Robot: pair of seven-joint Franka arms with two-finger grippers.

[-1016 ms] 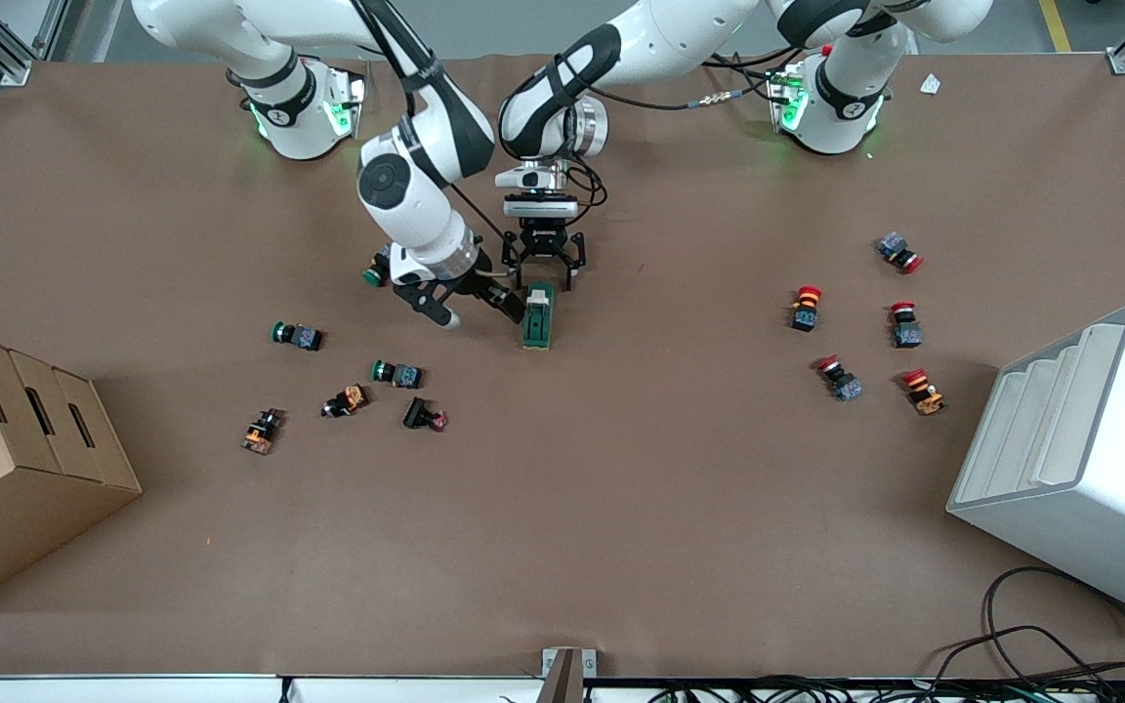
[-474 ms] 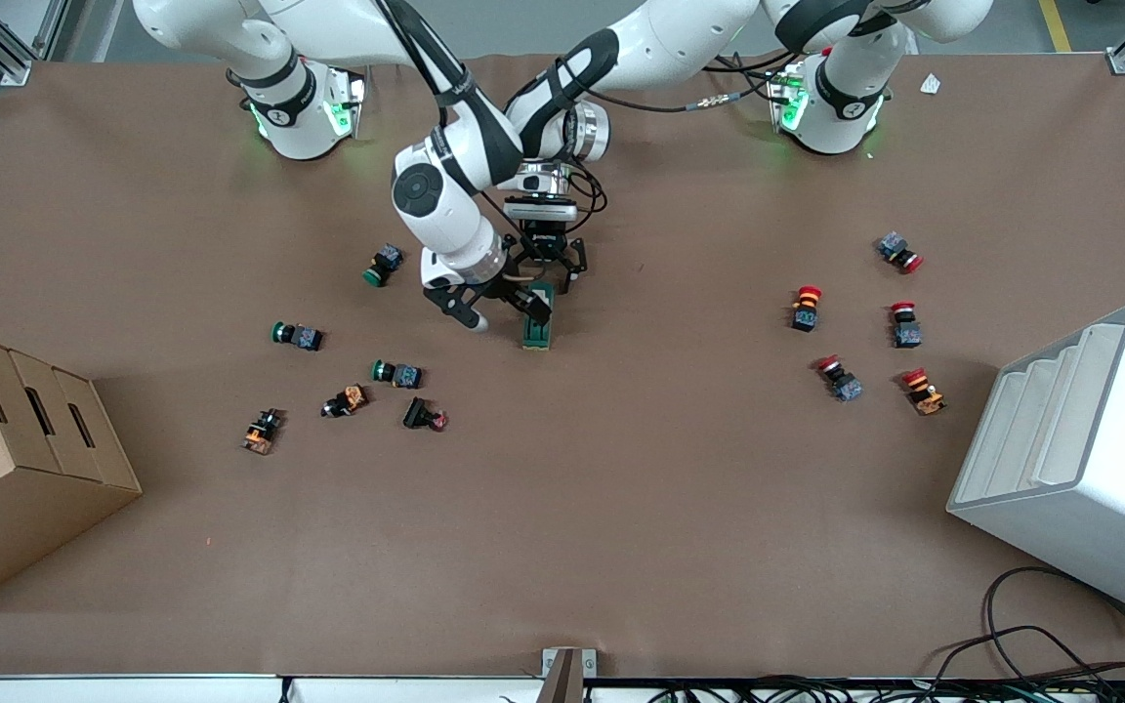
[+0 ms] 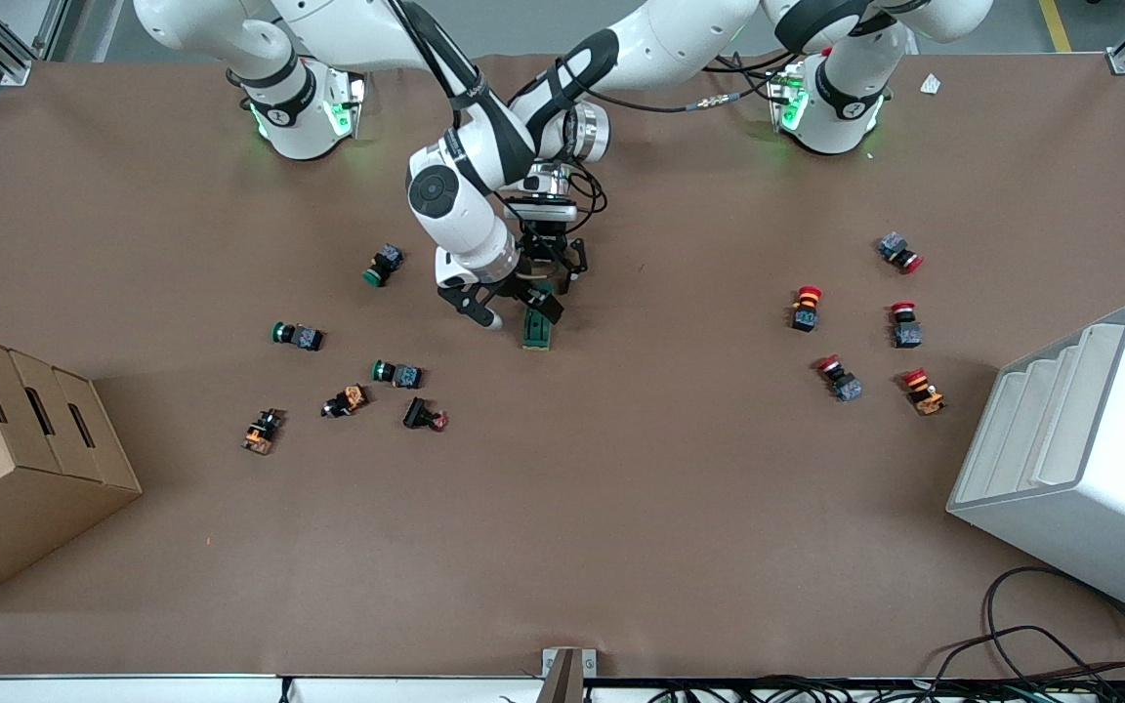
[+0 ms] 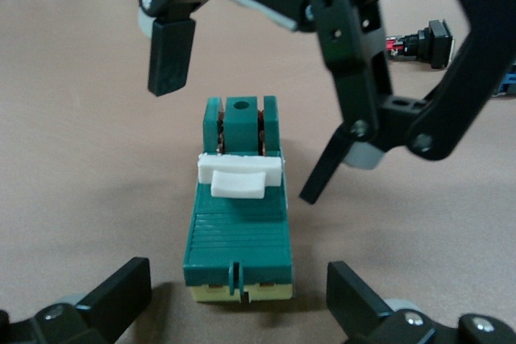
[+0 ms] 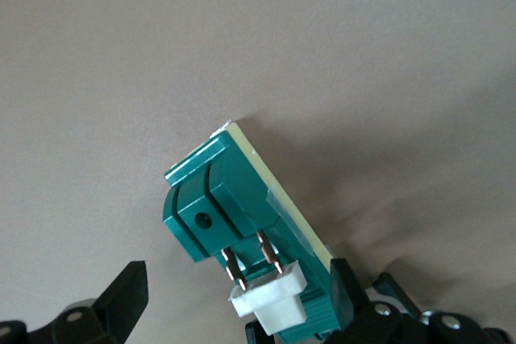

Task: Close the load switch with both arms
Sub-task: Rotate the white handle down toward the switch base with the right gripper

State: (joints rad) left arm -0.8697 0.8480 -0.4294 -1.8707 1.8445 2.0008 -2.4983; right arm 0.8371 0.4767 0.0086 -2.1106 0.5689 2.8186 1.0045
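Observation:
The load switch (image 3: 537, 330) is a dark green block with a cream-white handle (image 4: 239, 176), lying on the table near its middle. My left gripper (image 3: 548, 278) is open and low, its fingers (image 4: 121, 296) either side of one end of the switch (image 4: 239, 231) without touching. My right gripper (image 3: 519, 312) is open over the switch, its fingers (image 4: 171, 54) straddling the handle end. In the right wrist view the handle (image 5: 274, 300) stands raised on two copper blades above the switch (image 5: 218, 199), between the right gripper's (image 5: 234, 296) fingers.
Green-capped buttons (image 3: 382, 266) (image 3: 297, 336) (image 3: 396, 373) and other small parts lie toward the right arm's end, with a cardboard box (image 3: 16, 459). Red-capped buttons (image 3: 805, 308) (image 3: 904, 324) and a white rack (image 3: 1080, 459) are toward the left arm's end.
My right arm has moved a little sideways and lower, with its open gripper over the switch. My left gripper has stayed at the switch.

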